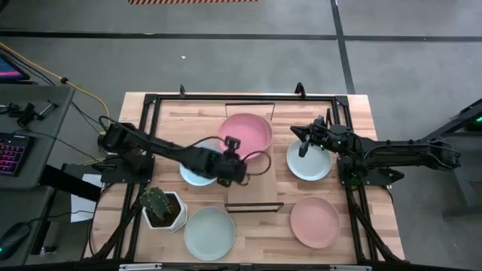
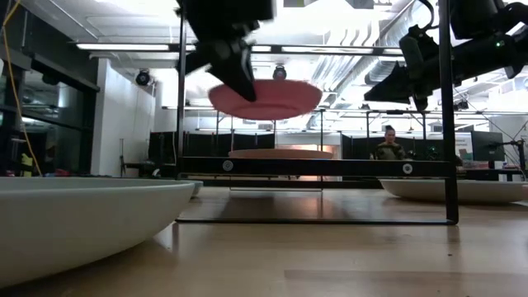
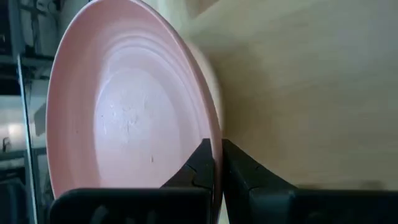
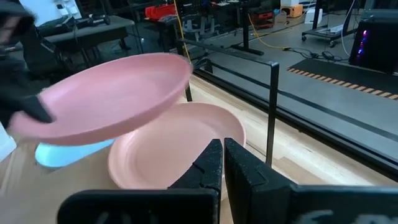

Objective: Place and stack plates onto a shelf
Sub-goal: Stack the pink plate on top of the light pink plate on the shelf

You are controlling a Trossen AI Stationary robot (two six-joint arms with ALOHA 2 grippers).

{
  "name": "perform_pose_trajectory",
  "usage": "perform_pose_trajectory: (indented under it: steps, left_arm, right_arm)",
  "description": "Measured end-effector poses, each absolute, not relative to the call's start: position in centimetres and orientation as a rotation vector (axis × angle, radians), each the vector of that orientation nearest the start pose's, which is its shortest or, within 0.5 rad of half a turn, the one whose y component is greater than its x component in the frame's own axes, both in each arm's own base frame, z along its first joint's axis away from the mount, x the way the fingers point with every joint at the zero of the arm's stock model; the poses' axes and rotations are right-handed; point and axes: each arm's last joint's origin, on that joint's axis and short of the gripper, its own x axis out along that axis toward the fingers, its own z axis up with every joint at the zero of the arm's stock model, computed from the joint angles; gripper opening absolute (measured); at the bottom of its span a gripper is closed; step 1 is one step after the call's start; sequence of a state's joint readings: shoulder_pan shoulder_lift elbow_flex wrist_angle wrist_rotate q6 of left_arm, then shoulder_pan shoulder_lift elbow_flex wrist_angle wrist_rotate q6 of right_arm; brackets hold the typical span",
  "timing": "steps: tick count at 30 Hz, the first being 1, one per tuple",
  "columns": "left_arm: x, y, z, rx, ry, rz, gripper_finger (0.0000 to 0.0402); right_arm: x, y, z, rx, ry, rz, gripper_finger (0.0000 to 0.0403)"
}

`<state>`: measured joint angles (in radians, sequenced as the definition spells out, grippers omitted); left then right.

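Table [image 1: 354,233]: light wood, ringed by a black frame, set on a grey floor with dark tape lines; a keyboard [image 1: 11,154] is seen on a desk off to the left.
Room: in the low view, a person [image 2: 388,144] is seen far behind the table under bright ceiling lights.
Shelf [image 1: 252,192]: a narrow wood board in a thin black frame, placed mid-table between the two arms.
Left gripper [image 1: 235,144]: clamped on the rim of a pink plate [image 1: 246,132], which is held in the air above the far end of the shelf; in the left wrist view the rim is pinched between the two fingers [image 3: 202,165].
Lower pink plate [image 4: 180,149]: resting on the shelf directly under the held one, apart from it, as shown in the low and right wrist views.
Right gripper [image 1: 303,143]: held above the far edge of a pale mint plate [image 1: 310,162] to the right of the shelf; its fingers are pressed together with nothing between them.
Blue plate [image 1: 194,175]: on the table just left of the shelf, partly hidden by the left arm.
Near plates: a mint one [image 1: 209,233] at front left, a pink one [image 1: 315,221] at front right.
Cactus pot [image 1: 161,208]: white, just beside the front-left mint plate.
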<state>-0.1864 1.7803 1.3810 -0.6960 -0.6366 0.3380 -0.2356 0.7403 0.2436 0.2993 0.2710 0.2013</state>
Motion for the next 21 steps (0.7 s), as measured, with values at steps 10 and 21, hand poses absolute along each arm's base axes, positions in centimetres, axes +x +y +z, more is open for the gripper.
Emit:
perform_pose_trajectory:
  steps: [10, 21]
  left_arm:
    - [38.0, -0.2, 22.5, 0.586, 1.083, 0.215, 0.0001]
    - [39.0, 0.9, 20.8, 0.512, 1.058, 0.162, 0.0006]
  right_arm:
    - [15.6, -4.5, 19.4, 0.191, 0.196, -0.525, 0.0]
    - [15.6, -4.5, 19.4, 0.191, 0.196, -0.525, 0.0]
